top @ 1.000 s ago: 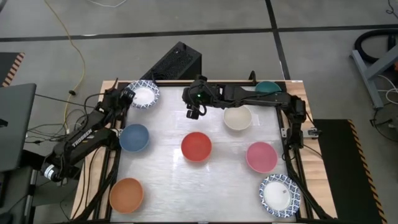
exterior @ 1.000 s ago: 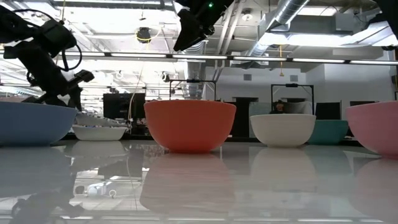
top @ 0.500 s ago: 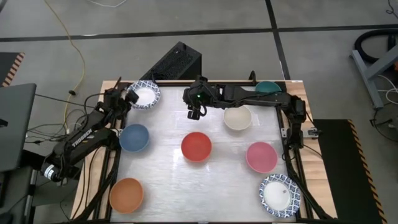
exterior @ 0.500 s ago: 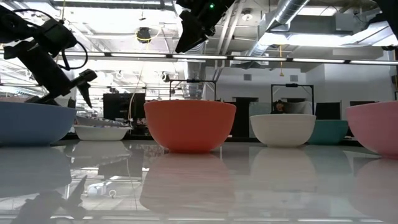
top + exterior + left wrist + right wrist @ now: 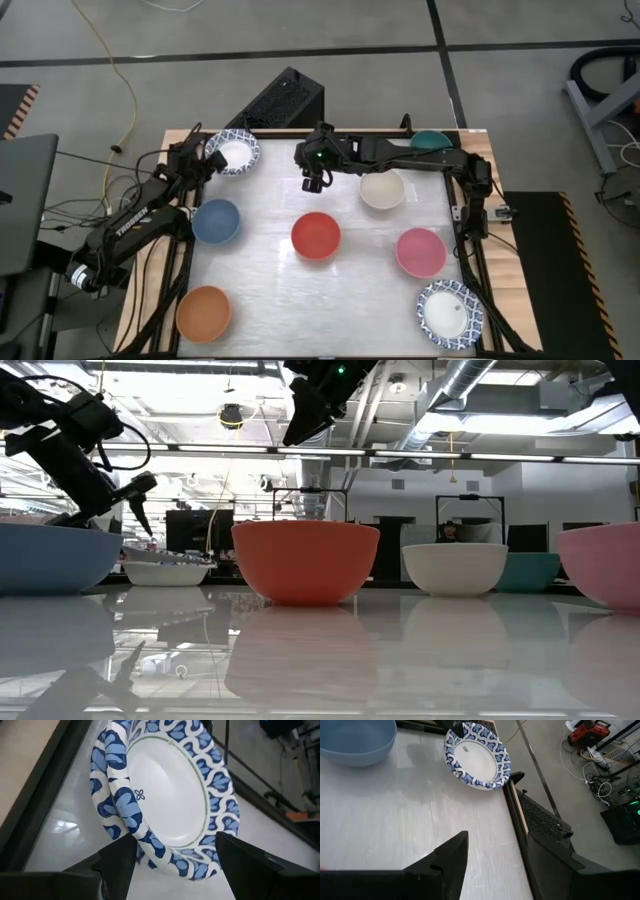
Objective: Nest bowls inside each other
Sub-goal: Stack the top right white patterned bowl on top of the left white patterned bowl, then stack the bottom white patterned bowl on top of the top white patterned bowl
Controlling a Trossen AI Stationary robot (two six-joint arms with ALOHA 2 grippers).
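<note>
The left gripper [image 5: 207, 158] hangs at the near rim of a patterned bowl [image 5: 233, 152] in the table's [image 5: 270, 290] far left corner, jaws spread, seemingly clear of it. The right gripper [image 5: 313, 181] hovers high above the table, beyond the red bowl [image 5: 316, 236], jaws spread and empty. Blue [image 5: 216, 221], orange [image 5: 204, 312], cream [image 5: 382, 189], pink [image 5: 420, 251], teal [image 5: 431, 141] and a second patterned bowl [image 5: 449, 313] sit apart.

Bright overhead light; glossy table [image 5: 420, 660] mirrors bowls; frames sharp.
</note>
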